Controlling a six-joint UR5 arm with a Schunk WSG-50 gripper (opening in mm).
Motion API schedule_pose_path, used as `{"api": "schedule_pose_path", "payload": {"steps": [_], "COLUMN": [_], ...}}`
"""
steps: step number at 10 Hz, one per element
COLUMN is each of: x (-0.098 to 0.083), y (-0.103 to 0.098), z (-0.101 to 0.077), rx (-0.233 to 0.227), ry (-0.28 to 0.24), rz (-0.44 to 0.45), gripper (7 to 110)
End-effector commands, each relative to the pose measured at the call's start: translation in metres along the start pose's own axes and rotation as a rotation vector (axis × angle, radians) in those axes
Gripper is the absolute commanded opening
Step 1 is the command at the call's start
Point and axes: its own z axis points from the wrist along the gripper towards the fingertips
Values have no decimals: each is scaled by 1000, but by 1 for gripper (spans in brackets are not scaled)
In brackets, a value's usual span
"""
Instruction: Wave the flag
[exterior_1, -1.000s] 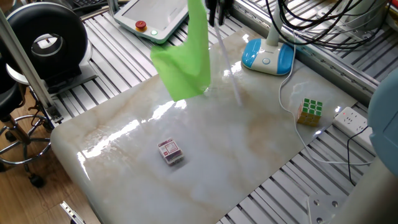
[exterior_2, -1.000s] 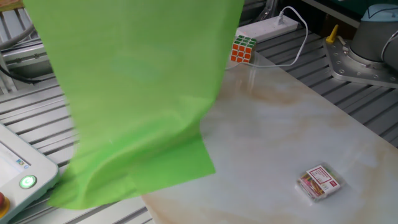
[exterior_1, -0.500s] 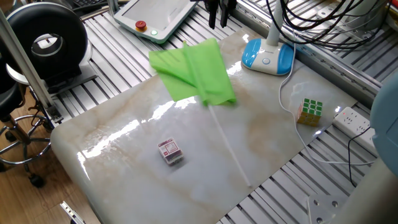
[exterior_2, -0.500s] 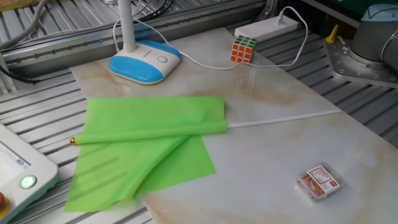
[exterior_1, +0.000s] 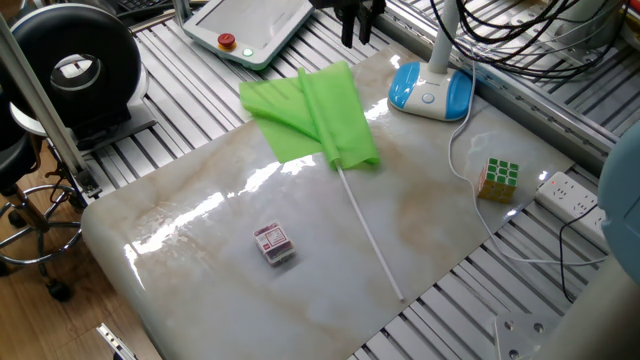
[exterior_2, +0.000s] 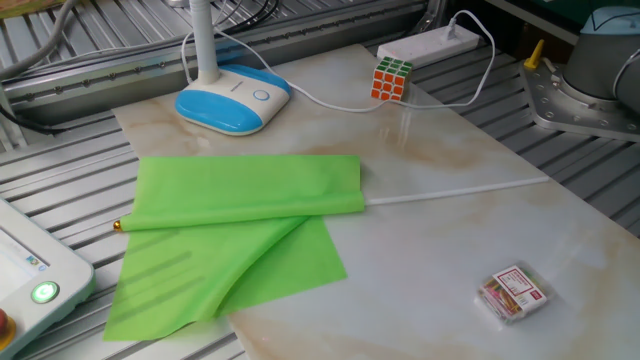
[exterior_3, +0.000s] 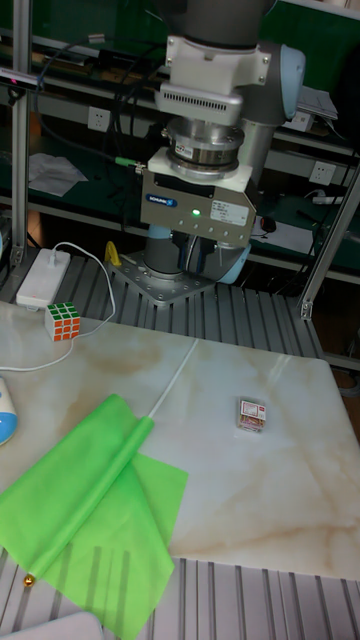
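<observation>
The flag lies flat on the marble table, its lime-green cloth (exterior_1: 315, 110) folded over at the table's far-left corner and its thin white stick (exterior_1: 370, 235) pointing toward the front edge. The other fixed view shows the cloth (exterior_2: 240, 200) partly over the table edge, with the stick (exterior_2: 455, 190) running right. In the tall view the cloth (exterior_3: 90, 510) is at bottom left. My gripper (exterior_1: 357, 25) hangs well above the cloth's far end, nearly closed, with nothing between its fingers. Its body and dark fingers (exterior_3: 197, 258) show in the tall view.
A blue-and-white lamp base (exterior_1: 430, 90) with its cable stands at the back. A Rubik's cube (exterior_1: 498, 178) and a power strip (exterior_1: 568, 192) sit on the right. A small card box (exterior_1: 274, 243) lies near the front left. A teach pendant (exterior_1: 255, 25) rests beyond the table.
One second ago the flag hung in the air from the gripper. It has since dropped onto the table and lies still. The gripper stays high, shifted slightly right.
</observation>
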Motion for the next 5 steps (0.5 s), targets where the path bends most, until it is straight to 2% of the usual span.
{"api": "schedule_pose_path", "payload": {"steps": [1, 5], "x": [-3, -2], "y": [-3, -5], "z": [1, 2], "rx": [18, 24], "ry": [-9, 1], "rz": [-84, -97], "gripper": [22, 22]}}
